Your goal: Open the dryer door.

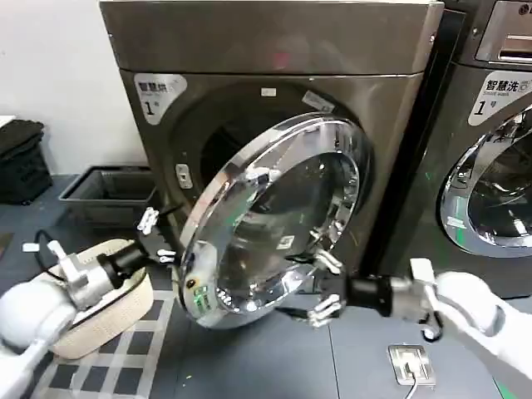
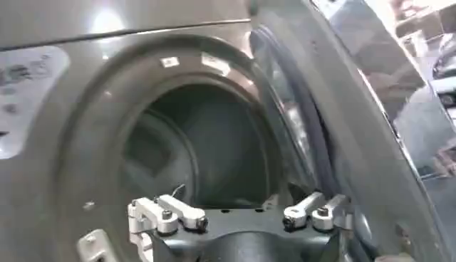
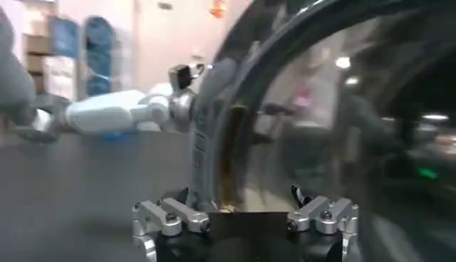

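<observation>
The dryer door [image 1: 274, 218], round with a wide chrome rim and dark glass, stands swung partly out from the bronze-grey machine [image 1: 274, 50], baring the dark drum opening [image 1: 220, 150]. My left gripper [image 1: 158, 238] is open beside the door's left rim, at the gap. In the left wrist view it [image 2: 242, 206] faces the drum opening [image 2: 199, 142], with the door's edge [image 2: 356, 107] to one side. My right gripper [image 1: 322, 286] is open in front of the door's lower right. In the right wrist view it [image 3: 246, 206] has the door's rim [image 3: 214, 142] just beyond its spread fingers.
A second, darker machine [image 1: 499, 166] with its own chrome door stands close on the right. A white woven basket [image 1: 108, 320] sits under my left arm on a checked mat [image 1: 133, 357]. A grey crate [image 1: 108, 195] stands behind it, and a floor socket [image 1: 411, 363] lies under my right arm.
</observation>
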Tool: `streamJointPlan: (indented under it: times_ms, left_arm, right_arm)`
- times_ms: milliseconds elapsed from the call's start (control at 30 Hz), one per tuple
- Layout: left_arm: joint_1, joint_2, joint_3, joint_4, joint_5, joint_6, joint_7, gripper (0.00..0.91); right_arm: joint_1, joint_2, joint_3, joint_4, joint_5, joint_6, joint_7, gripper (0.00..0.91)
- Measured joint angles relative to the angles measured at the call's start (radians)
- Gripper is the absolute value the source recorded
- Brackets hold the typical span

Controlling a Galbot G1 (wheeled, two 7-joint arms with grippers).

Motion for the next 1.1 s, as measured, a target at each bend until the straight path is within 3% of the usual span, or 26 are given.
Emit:
streamJointPlan:
  times_ms: [200,400,567,767,933,1100]
  left_arm:
    - [-0.105,-0.003,0.133,0.013,-0.011,-0.004,0.004,0.907]
    - [-0.185,-0.018,0.231,0.018,-0.015,-0.012,0.004,0.907]
    - [-0.25,-0.039,0.305,0.021,-0.015,-0.021,-0.001,0.907]
    - [-0.33,-0.069,0.4,0.041,-0.036,-0.02,-0.01,0.907]
    - [-0.393,-0.093,0.486,0.051,-0.036,-0.021,-0.019,0.907]
    - [-0.444,-0.126,0.556,0.066,-0.012,-0.02,-0.028,0.907]
  right_arm:
    - [-0.392,0.035,0.391,-0.027,-0.004,0.06,-0.014,0.907]
    - [-0.756,0.133,0.789,-0.096,-0.014,0.112,-0.031,0.907]
    - [-0.952,0.237,1.068,-0.166,-0.016,0.142,-0.001,0.907]
    - [-1.063,0.36,1.261,-0.261,-0.052,0.191,0.078,0.907]
    - [-1.118,0.453,1.372,-0.353,-0.103,0.171,0.193,0.907]
    - [-1.144,0.533,1.453,-0.426,-0.195,0.095,0.359,0.907]
